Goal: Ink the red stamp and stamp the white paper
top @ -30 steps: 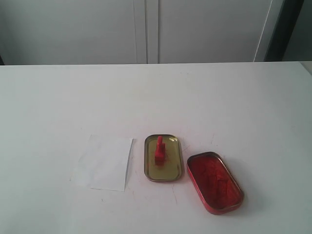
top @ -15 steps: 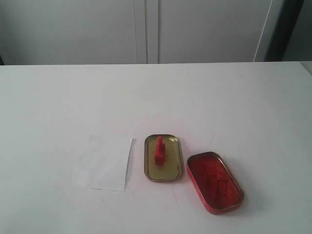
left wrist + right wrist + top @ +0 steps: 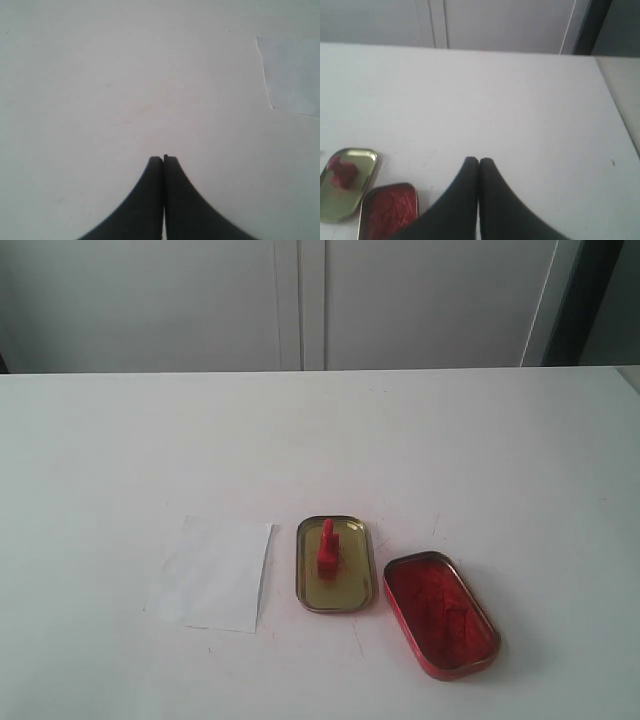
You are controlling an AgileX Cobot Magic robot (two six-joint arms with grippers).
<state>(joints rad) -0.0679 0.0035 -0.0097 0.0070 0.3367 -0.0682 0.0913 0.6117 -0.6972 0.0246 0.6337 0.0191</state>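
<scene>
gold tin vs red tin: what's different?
Inside: the gold tin shows bare gold metal, while the red tin is filled with a red ink pad.
Contents: the gold tin carries the red stamp standing upright; the red tin has no stamp in it.
Pose: the gold tin sits square to the exterior view, and the red tin lies skewed.
Shared: both are shallow, open and oblong with rounded corners.

Stamp stands, apparently upright, in middle tin; paper left, ink tin right.
</scene>
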